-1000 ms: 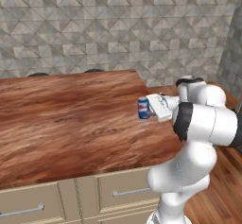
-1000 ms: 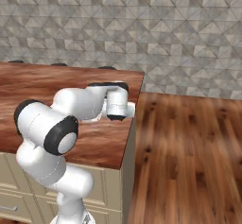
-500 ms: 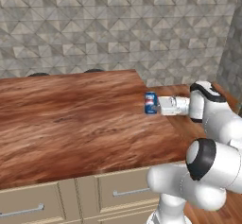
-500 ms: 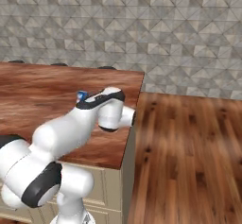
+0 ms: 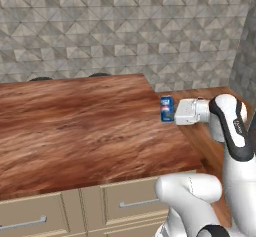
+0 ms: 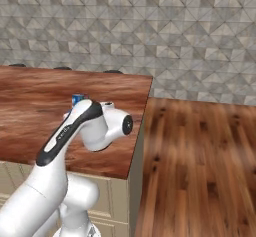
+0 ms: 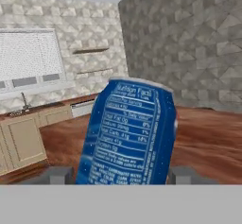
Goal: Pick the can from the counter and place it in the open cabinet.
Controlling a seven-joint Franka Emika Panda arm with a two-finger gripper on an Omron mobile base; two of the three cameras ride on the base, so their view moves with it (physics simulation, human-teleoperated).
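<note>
Left base view showed the can (image 5: 167, 109) carried past the right edge of the surface (image 5: 75, 126), clamped in the hand (image 5: 175, 112); it had swung outward since a second earlier, so the lift was done and the cabinet remained.

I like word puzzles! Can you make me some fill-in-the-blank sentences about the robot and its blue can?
1. The can is held between the robot's two ____.
2. The main colour of the can is ____.
3. The drawers under the counter have silver ____.
4. The can is held near the counter's ____-hand end in the left base view.

Missing words: fingers; blue; handles; right
</note>
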